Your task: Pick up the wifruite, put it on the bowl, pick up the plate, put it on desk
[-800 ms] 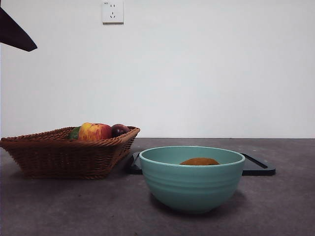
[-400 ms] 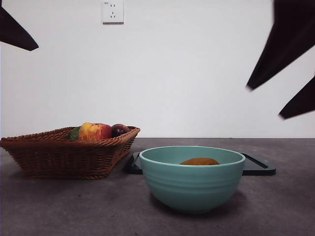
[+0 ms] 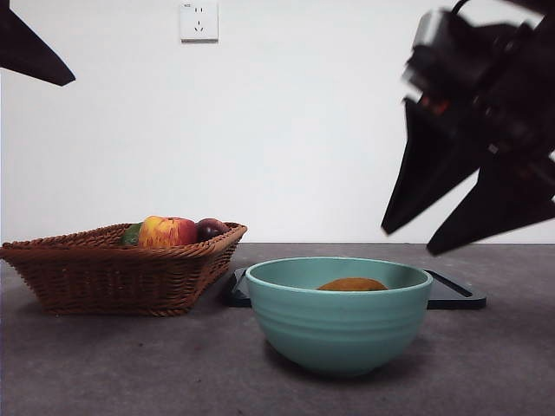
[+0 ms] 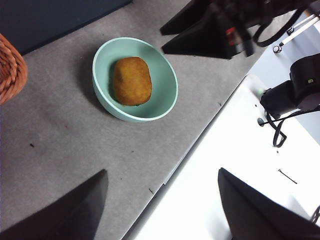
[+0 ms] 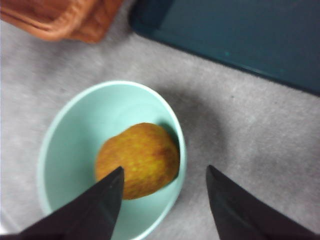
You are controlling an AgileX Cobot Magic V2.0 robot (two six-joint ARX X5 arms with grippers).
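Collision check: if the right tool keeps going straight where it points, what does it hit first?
Probably the bowl: the open right tool straddles its rim, one tip over the wifruite. Depth unclear.

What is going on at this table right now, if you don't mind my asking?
The wifruite already lies in the bowl. The right gripper, jaws open and empty, hangs above the bowl's right side. The dark plate lies flat on the desk behind the bowl, untouched. The left gripper waits open, off to the side.

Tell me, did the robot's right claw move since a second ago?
Yes. The right gripper came in from the upper right of the front view and dropped toward the bowl, which stayed put with the wifruite inside.
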